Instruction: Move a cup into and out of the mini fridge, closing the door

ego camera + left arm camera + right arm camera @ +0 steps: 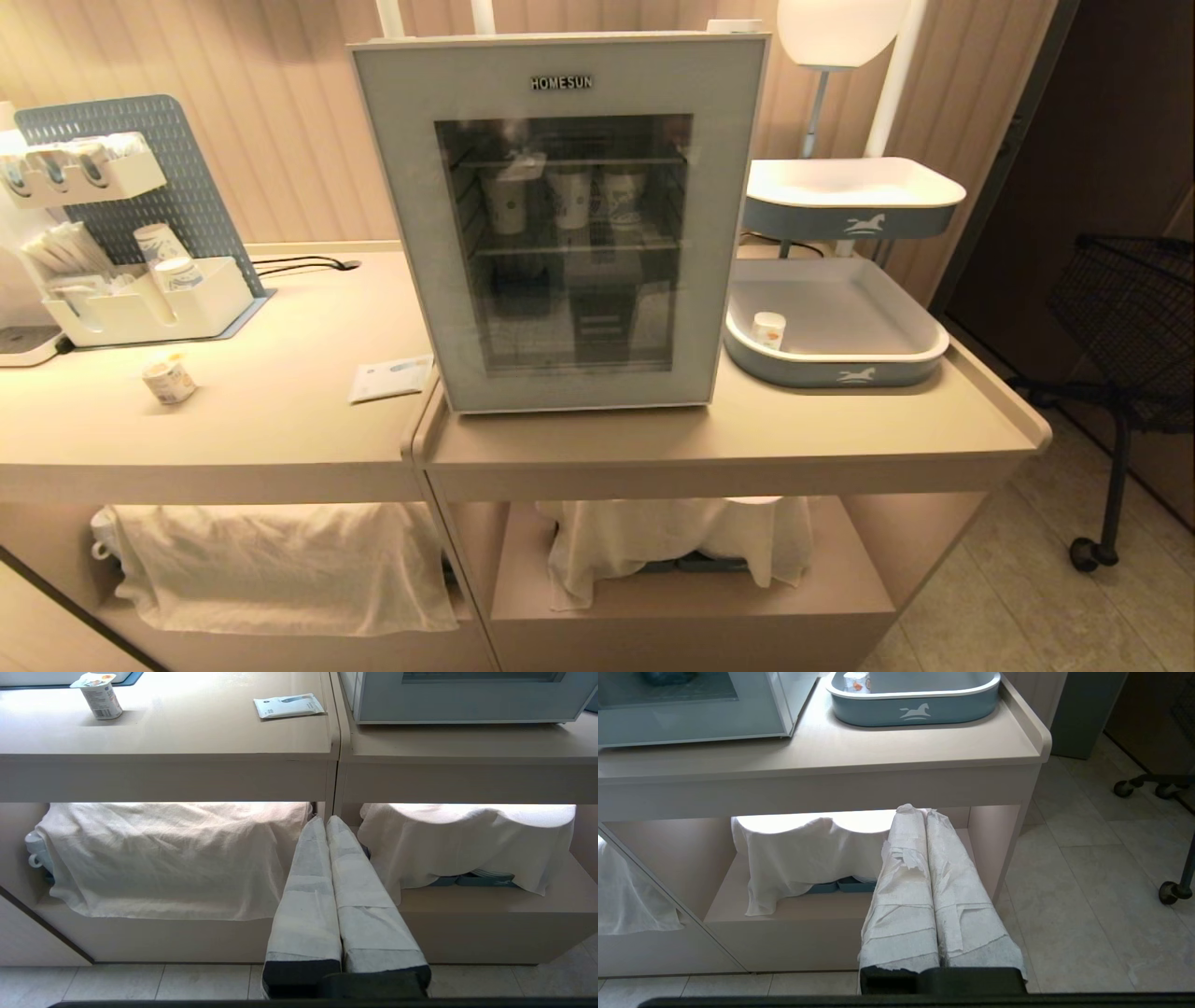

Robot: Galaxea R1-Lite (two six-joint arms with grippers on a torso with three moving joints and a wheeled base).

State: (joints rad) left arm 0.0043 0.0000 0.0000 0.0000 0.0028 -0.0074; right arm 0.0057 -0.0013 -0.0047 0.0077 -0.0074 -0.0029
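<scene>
Countertop cup (99, 697) beyond left tool (325, 822)

packet (392, 377): flat on counter | lower tray (840, 373): holds small white cup (768, 329) | cloths (280, 565): draped on shelves

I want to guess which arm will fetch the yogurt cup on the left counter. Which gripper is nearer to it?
Left. The left gripper hangs below the counter edge with the cup up to its left side; the right gripper sits farther right, under the tray.
</scene>
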